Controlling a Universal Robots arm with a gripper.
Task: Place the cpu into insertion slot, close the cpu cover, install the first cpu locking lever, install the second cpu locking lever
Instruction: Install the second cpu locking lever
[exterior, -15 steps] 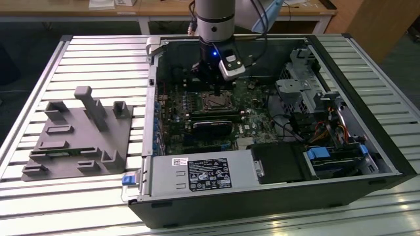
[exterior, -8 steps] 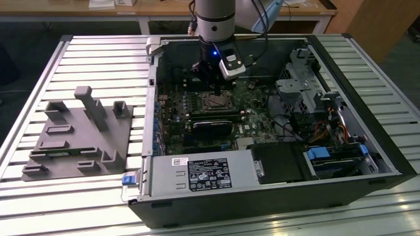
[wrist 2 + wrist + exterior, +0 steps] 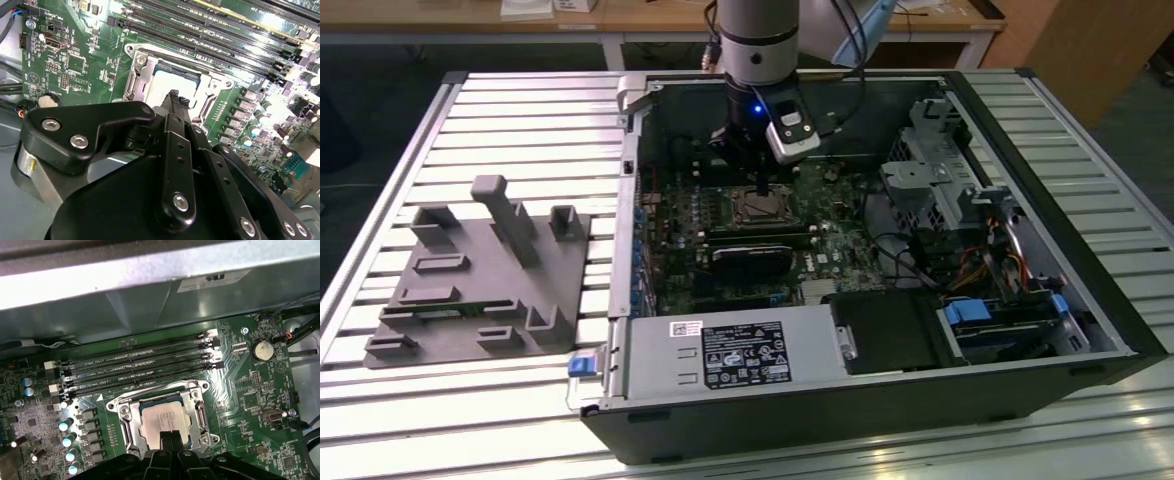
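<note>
CPU (image 3: pixel 165 420) lies flat in the insertion slot (image 3: pixel 125 412), low centre of the first wrist view, framed by the silvery cpu cover (image 3: pixel 200 415). Our gripper (image 3: pixel 175 98) hangs just above it at mid-frame of the second wrist view, fingertips pressed together with nothing between them. We judge the chip seated; we'd press down squarely and gently, avoiding skewing the frame.

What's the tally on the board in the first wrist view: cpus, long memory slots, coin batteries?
cpu: 1
long memory slots: 4
coin battery: 1
Total: 6
</note>
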